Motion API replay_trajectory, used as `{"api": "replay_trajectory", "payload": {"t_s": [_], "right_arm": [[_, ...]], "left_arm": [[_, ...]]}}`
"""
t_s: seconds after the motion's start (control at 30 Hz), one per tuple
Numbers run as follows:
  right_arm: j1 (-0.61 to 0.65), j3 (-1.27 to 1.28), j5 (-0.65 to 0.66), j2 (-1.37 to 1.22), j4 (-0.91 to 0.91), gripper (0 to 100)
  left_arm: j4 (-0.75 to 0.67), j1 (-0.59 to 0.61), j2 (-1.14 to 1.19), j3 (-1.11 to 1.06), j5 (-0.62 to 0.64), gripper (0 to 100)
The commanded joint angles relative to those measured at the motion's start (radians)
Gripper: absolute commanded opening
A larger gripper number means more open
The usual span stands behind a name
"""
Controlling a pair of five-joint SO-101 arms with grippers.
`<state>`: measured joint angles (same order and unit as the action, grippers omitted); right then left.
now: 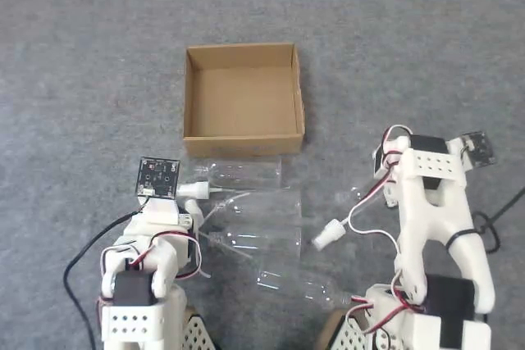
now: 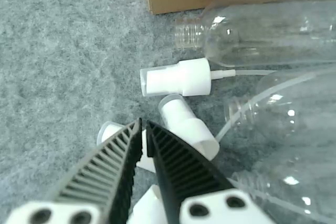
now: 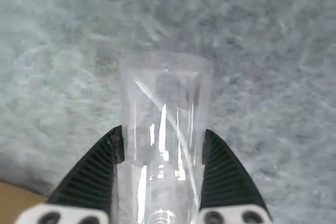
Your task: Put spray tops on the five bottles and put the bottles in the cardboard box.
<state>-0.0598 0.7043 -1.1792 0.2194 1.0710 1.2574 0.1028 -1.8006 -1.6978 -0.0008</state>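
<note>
Cardboard box (image 1: pixel 243 146): open-topped and upright, at the middle of the desk on the side far from the arms.
Desk (image 1: pixel 90 79): covered in grey felt-like cloth.
Clear bottles (image 1: pixel 258 239): lying on their sides in a loose row between the box and the arms. I cannot count them surely.
Nearest bottle (image 2: pixel 262 35): just beside the box's front wall, with its threaded neck bare and pointing toward the left arm's side.
Left gripper (image 2: pixel 143 125): fingers together but for a hairline gap, with nothing between them. It hovers over the loose spray tops.
First spray top (image 2: pixel 178 80): white, on its side just beside the bare neck, its thin tube running between two bottles.
Second spray top (image 2: pixel 189 129): white and tilted, close beside the first, just past the left gripper's tips.
Third spray top (image 2: pixel 111 132): partly hidden behind a finger of the left gripper.
Right gripper (image 3: pixel 163 132): clamped on a clear bottle, one ribbed finger against each side wall.
Held bottle (image 3: pixel 165 93): base pointing away from the wrist, over the grey cloth. A thin slanted line shows through its wall.
Fourth spray top (image 1: pixel 328 236): white, near the right arm in the high view. Whether it sits on a bottle cannot be told.
</note>
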Motion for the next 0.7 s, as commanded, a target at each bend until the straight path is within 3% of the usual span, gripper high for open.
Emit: {"api": "replay_trajectory", "payload": {"t_s": [0.0,0.53,0.67], "right_arm": [[-0.022,-0.011,-0.071,0.056,-0.018,0.9],[-0.114,0.017,-0.095,0.054,-0.01,1.2],[-0.108,0.023,-0.092,0.056,0.015,8.7]], "left_arm": [[0.005,0.005,-0.025,0.013,-0.005,1],[0.005,0.005,-0.025,0.013,-0.005,1],[0.005,0.005,-0.025,0.013,-0.005,1]]}}
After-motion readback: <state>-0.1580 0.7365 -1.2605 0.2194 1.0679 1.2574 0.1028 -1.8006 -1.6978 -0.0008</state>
